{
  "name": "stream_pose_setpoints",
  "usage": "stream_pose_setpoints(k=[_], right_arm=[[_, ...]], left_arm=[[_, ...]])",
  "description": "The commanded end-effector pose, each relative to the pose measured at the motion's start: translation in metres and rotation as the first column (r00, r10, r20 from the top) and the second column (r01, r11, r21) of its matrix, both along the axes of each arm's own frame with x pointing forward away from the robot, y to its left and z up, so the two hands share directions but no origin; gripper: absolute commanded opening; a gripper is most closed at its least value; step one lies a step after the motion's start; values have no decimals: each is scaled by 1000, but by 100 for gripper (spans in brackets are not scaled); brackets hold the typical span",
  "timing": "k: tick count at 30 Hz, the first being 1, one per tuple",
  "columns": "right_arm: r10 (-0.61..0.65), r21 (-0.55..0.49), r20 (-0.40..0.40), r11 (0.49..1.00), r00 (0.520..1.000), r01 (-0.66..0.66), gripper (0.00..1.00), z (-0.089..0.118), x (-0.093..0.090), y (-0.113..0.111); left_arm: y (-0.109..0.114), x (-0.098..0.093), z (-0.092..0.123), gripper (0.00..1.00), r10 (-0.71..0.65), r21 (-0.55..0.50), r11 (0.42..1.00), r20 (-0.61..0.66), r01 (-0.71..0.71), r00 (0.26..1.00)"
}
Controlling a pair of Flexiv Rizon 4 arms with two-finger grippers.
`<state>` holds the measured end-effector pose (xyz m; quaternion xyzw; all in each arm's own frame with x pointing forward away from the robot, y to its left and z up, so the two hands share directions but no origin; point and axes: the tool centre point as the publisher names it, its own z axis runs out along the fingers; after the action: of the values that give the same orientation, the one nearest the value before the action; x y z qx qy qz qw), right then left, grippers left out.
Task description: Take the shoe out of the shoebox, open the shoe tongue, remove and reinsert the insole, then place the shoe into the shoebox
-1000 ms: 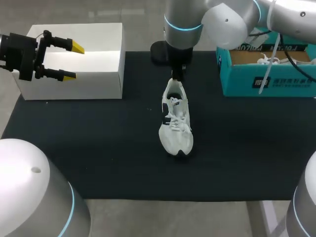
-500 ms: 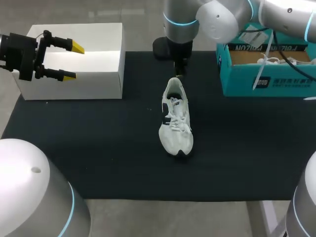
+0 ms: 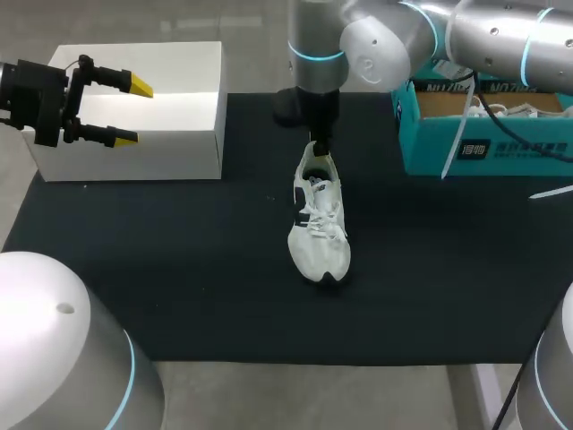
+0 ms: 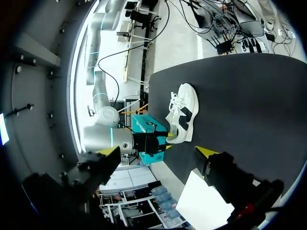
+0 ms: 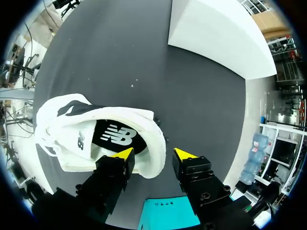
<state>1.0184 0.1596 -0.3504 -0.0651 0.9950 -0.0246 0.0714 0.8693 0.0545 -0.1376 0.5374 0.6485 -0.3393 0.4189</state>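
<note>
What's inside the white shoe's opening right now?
A dark insole shows inside the shoe; the right gripper straddles its heel rim. The toe end is hidden under the tongue.

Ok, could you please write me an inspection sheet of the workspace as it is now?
surface: black mat, a few pale specks on it.
job's things: white shoe upright mid-mat, toe toward the robot, dark insole inside; teal shoebox at the far right, open, second laced shoe in it.
clutter: white box at the far left.
grippers: left gripper open over the white box, holding nothing; right gripper open, astride the shoe's heel, one finger inside, one outside.
cables: white cable hangs from the right arm across the shoebox front.
surroundings: lab equipment and cables, shelving, water bottles.
</note>
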Motion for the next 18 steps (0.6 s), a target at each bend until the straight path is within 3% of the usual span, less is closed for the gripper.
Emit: stream_pose_setpoints(k=[1, 5, 11, 18], right_arm=[[-5, -11, -15, 1000, 1000, 4, 61, -16, 10, 1], [-12, -15, -15, 1000, 1000, 12, 62, -21, 13, -2], [-28, -24, -22, 999, 999, 28, 71, -34, 21, -10], [-53, 1, -20, 999, 998, 53, 72, -40, 26, -3]], left_arm=[[0, 0, 0, 100, 0, 3, 1000, 0, 0, 1000], [0, 0, 0, 100, 0, 3, 1000, 0, 0, 1000], [0, 0, 0, 100, 0, 3, 1000, 0, 0, 1000], [0, 0, 0, 100, 0, 3, 1000, 0, 0, 1000]])
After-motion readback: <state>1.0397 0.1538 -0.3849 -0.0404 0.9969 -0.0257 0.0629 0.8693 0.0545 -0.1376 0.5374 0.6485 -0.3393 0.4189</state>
